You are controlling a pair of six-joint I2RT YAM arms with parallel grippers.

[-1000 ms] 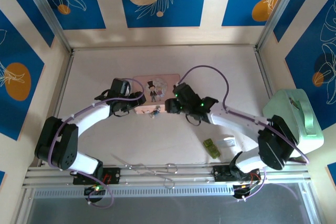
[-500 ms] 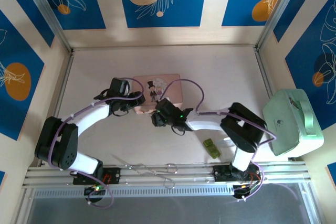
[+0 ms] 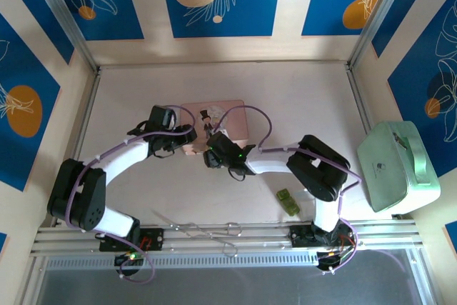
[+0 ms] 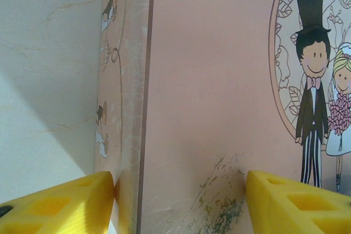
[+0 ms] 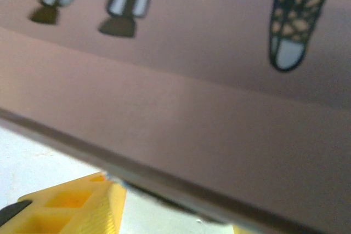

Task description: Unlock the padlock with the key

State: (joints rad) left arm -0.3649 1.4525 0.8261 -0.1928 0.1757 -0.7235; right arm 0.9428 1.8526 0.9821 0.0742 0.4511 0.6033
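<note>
The pink picture box [image 3: 230, 116] lies mid-table. My left gripper [image 3: 181, 141] is at its left end, open. In the left wrist view one yellow finger [image 4: 77, 201] touches the box's side wall and the other [image 4: 296, 201] rests over the scuffed lid [image 4: 208, 80]. My right gripper [image 3: 213, 153] is pressed up to the box's front edge and covers the spot in front of it. The padlock and the key are hidden. The right wrist view is blurred: the box edge [image 5: 192, 113] looms close, and my right gripper [image 5: 170, 220] is open, one finger [image 5: 71, 206] low left.
A small green block [image 3: 288, 201] lies right of centre near the front. A mint-green case [image 3: 397, 166] stands at the right edge. Thin metal pieces [image 3: 203, 230] rest on the front rail. The right arm's elbow [image 3: 318, 169] is folded over the table.
The right arm has folded and swung left, bringing its gripper to the box's front edge and over the padlock. The left arm has not moved.
</note>
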